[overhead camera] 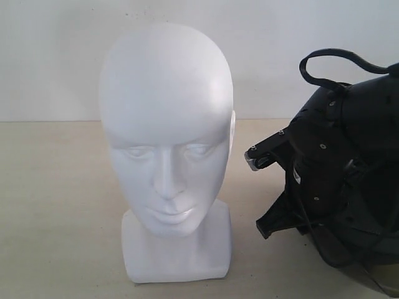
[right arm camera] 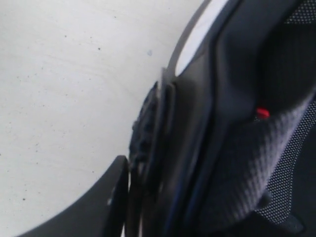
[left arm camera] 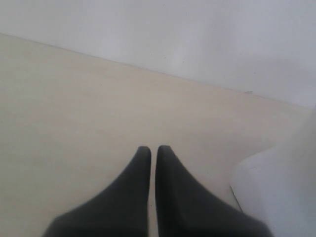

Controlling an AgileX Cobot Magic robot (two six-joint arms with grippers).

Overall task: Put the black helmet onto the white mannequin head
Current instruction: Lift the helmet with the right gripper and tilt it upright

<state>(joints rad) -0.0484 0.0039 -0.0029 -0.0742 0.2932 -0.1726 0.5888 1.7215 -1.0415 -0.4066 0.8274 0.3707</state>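
Note:
The white mannequin head (overhead camera: 165, 124) stands upright on the table, facing the exterior camera. In the left wrist view its white base (left arm camera: 279, 192) lies just beside my left gripper (left arm camera: 149, 150), which is shut and empty above the tabletop. The black helmet (overhead camera: 355, 243) lies at the right edge, with my right arm (overhead camera: 324, 131) over it. My right gripper (right arm camera: 158, 170) straddles the helmet's rim (right arm camera: 197, 148). One finger (right arm camera: 111, 192) lies against the outside of the shell; the other is hidden inside the padded lining. A red clip (right arm camera: 262, 112) shows inside.
The beige tabletop (overhead camera: 56, 205) runs back to a white wall (overhead camera: 56, 56). A black cable (overhead camera: 336, 59) loops above the right arm. A gap of bare table separates the head's base from the helmet.

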